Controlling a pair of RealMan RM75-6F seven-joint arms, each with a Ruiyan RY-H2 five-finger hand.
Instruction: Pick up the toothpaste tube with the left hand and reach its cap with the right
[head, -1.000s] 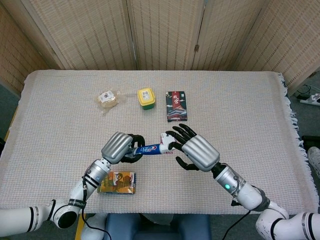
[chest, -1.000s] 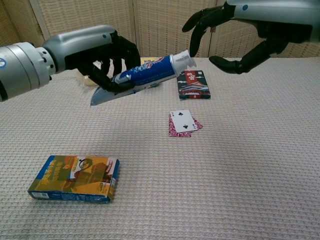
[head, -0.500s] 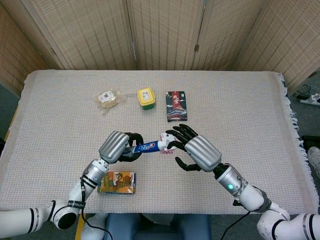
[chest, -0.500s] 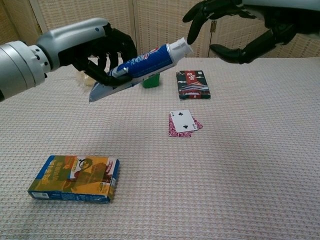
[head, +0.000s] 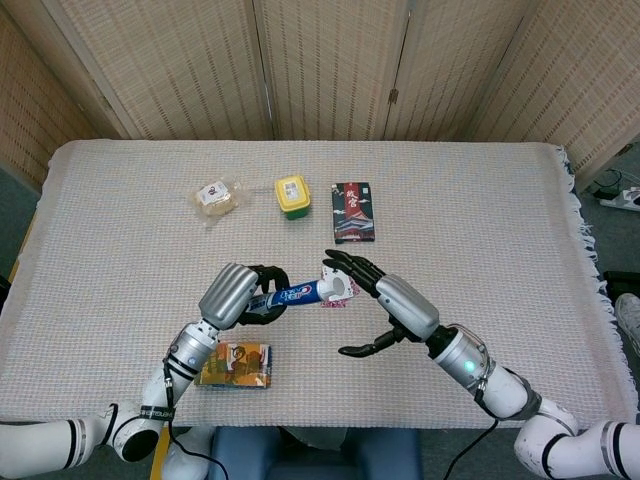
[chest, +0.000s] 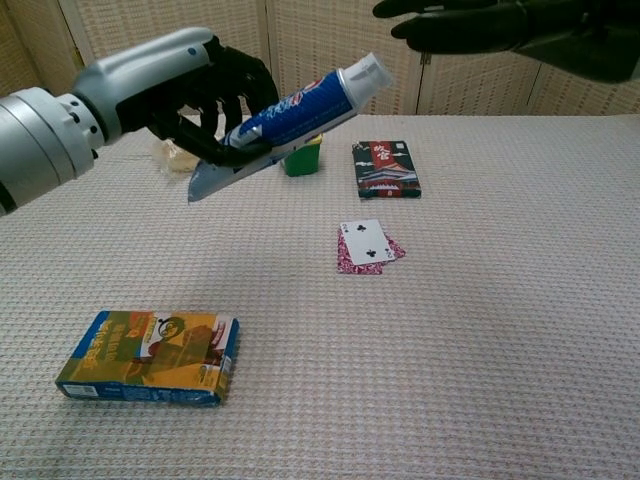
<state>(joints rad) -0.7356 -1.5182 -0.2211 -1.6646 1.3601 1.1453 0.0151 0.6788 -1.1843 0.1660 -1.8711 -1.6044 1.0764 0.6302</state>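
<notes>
The toothpaste tube (chest: 285, 120) is showing a blue body with white and red print, a flat crimped tail at its lower left end and a white cap (chest: 365, 72) at its upper right end. It is hanging in the air above the tabletop (chest: 480, 330), tilting so that the cap is pointing up and to the right.

The left robot hand (chest: 205, 95) is gripping the tube around its lower half, its dark fingers (chest: 240, 85) wrapping over the body while the silver back of the hand is facing up. In the head view the same left robot hand (head: 235, 293) is sitting over the near middle of the tabletop (head: 500, 220), with the tube (head: 295, 296) sticking out toward the right.

The right robot hand (head: 385, 305) is holding nothing, its fingers spreading apart. In the head view its upper fingertips (head: 335, 262) are lying just beside the cap (head: 337, 288), and the thumb is stretching out below, well apart from them. In the chest view the right robot hand (chest: 480, 25) is hovering above and to the right of the cap, near it; whether it is touching cannot be told.

Three playing cards (chest: 368, 245) are lying on the tabletop below.
</notes>
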